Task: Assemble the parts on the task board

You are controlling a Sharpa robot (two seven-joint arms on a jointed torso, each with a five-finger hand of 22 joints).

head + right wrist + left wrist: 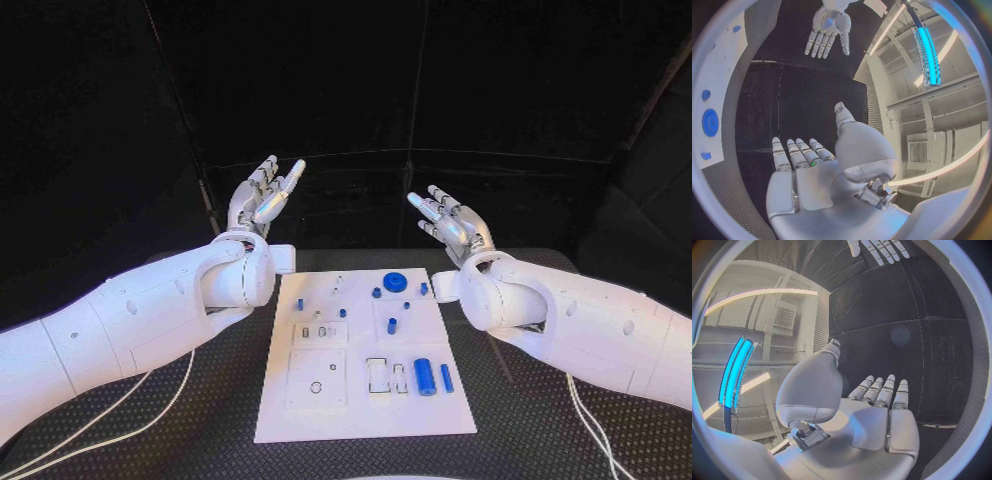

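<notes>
The white task board (289, 415) lies in the middle of the black table. On it sit a round blue disc (394, 280), a thick blue cylinder (424, 376), a thin blue pin (446, 377) and several small blue pegs near the far edge. My left hand (264, 195) is raised above the table beyond the board's far left corner, fingers spread and holding nothing. My right hand (451, 226) is raised beyond the far right corner, also spread and empty. The left wrist view shows my open palm (873, 425); the right wrist view shows my right palm (814, 187), the left hand (828, 30) and the board's edge (720, 60).
The black textured table (173, 430) surrounds the board. White cables (130, 410) trail across it at the near left, and another cable (584, 420) runs at the near right. A dark curtain backs the scene.
</notes>
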